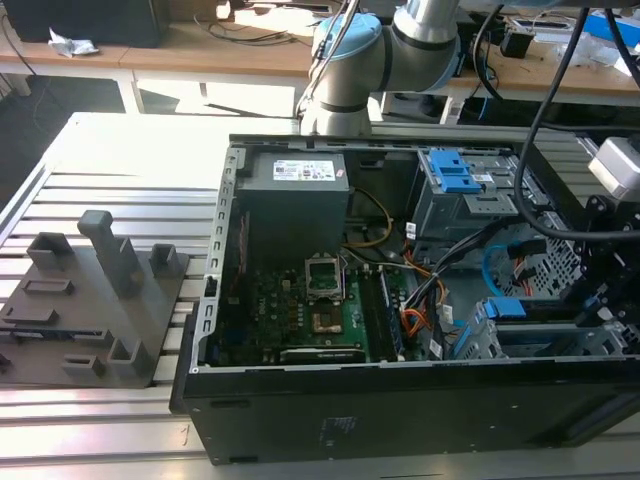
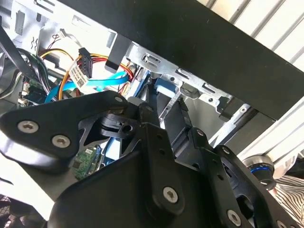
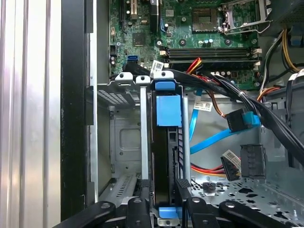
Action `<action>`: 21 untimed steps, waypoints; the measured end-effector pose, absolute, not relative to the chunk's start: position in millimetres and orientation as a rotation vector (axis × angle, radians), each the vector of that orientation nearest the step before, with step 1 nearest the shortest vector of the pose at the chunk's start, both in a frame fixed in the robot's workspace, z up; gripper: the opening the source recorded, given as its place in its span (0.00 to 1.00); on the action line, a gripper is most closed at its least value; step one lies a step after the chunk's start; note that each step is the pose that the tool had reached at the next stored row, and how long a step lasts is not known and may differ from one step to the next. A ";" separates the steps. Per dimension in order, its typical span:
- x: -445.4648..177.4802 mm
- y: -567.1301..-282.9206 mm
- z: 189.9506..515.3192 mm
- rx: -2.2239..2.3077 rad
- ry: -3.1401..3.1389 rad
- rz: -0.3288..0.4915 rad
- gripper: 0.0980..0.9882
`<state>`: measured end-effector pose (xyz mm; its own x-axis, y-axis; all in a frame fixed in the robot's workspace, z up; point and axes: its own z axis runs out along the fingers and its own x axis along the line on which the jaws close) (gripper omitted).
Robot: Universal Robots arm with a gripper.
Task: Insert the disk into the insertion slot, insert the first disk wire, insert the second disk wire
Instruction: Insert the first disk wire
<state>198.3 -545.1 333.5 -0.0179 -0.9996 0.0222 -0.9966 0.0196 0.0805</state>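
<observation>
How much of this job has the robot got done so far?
The disk already stands inside the insertion slot, with the gripper at its outer end; whether it is fully home I cannot tell. The wiring is left: the second disk wire loops loose beside the cage, its end not on the disk, and a black plug hangs free.

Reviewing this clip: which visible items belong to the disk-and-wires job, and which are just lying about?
Job: hard drive in bright blue plastic carrier, gripped by the black pincer; silver perforated sheet-metal bay; flat light blue cable; red and orange wires with the black plug.
Lying about: green motherboard; black cable bundle; grey plastic fixture plate beside the case.
</observation>
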 end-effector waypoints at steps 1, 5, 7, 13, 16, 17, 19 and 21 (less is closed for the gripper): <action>199.1 -545.0 333.6 2.149 -2.190 -0.064 0.27; 199.5 -545.2 335.5 2.149 -2.190 -0.065 0.27; 200.1 -545.0 343.7 2.150 -2.190 -0.064 0.27; 200.4 -545.0 354.7 2.149 -2.190 -0.065 0.27; 200.6 -539.2 354.8 2.150 -2.190 -0.064 0.27; 200.5 -534.7 354.8 2.149 -2.190 -0.064 0.27; 200.4 -524.5 354.8 2.149 -2.190 -0.064 0.27; 200.4 -510.6 354.7 2.149 -2.190 -0.063 0.27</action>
<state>200.4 -510.6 354.7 -0.0179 -0.9996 0.0232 -0.9966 0.0197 0.0806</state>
